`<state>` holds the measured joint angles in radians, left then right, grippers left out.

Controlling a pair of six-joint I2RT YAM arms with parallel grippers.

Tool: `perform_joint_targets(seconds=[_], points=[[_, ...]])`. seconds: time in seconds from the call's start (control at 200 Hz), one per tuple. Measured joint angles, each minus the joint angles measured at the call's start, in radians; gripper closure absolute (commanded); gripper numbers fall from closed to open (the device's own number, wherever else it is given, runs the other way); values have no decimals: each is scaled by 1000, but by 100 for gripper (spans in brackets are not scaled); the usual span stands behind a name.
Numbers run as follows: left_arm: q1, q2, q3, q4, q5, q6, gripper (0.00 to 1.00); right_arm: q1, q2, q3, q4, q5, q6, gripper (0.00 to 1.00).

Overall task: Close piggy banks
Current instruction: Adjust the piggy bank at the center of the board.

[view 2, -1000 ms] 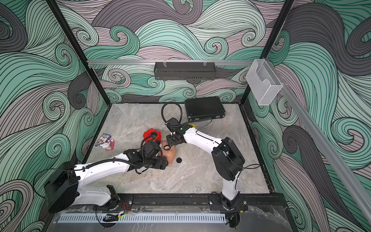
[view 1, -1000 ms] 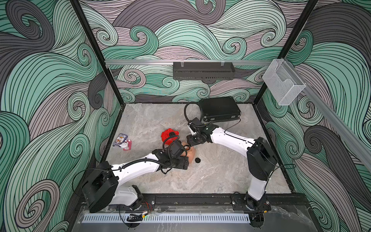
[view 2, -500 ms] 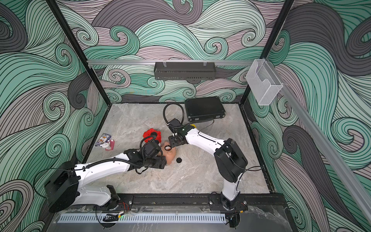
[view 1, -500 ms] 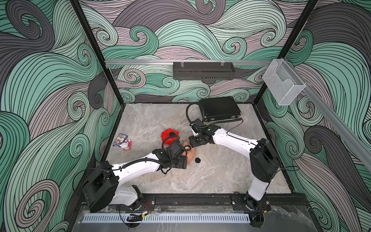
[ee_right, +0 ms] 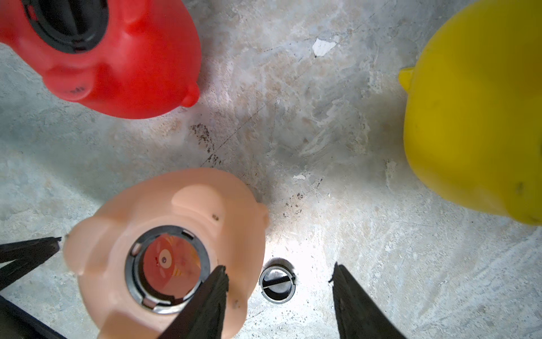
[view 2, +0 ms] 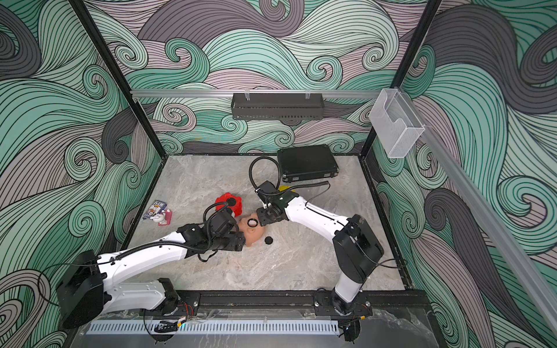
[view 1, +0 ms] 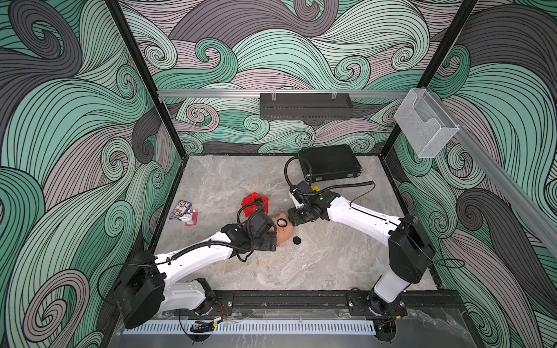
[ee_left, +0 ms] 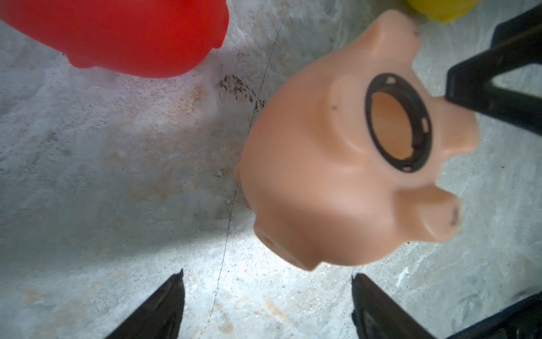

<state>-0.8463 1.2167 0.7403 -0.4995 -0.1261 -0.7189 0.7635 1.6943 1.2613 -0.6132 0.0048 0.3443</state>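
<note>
Since a second ago the right arm has drawn back slightly from the middle of the table, its elbow shifting right and nearer the camera; the pigs have not moved. The peach-pink pig (view 1: 282, 228) lies belly-up near the table's centre, its round black-rimmed hole (ee_left: 398, 122) uncovered — no plug in it. The left gripper (ee_left: 267, 305) sits just short of the pig's snout with its jaws spread wide and nothing between them. The right gripper (ee_right: 280, 302) hovers over the pig's far-right side, jaws partly apart and empty; one finger (ee_right: 205, 305) crosses the hole's rim in the right wrist view, and a small black plug (ee_right: 277, 283) lies on the table between the jaws. The red pig (view 1: 254, 204) lies just beyond, to the far left, its belly hole already plugged. The yellow pig (ee_right: 475, 117) lies to the far right, mostly hidden under the right arm in both top views. A black case (view 1: 330, 162) rests at the far edge.
</note>
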Motion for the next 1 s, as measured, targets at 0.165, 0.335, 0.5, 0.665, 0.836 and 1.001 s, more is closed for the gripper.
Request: perform_joint_targets(seconds=[0.165,0.335,0.5,0.665,0.836,1.001], points=[[0,-39,-12,-2,21,2,14,0,5,34,2,-9,0,41],[0,-42,-42,12,64,8,14,0,51,127,16,-47,8,41],[0,-40,-52,20,72,9,15,0,125,189,30,-87,17,41],[2,-11,-52,26,58,9,16,0,188,213,27,-102,24,42],[16,13,-52,32,43,9,17,0,218,214,22,-102,23,43],[35,26,-52,38,28,3,16,0,218,213,14,-81,21,44]])
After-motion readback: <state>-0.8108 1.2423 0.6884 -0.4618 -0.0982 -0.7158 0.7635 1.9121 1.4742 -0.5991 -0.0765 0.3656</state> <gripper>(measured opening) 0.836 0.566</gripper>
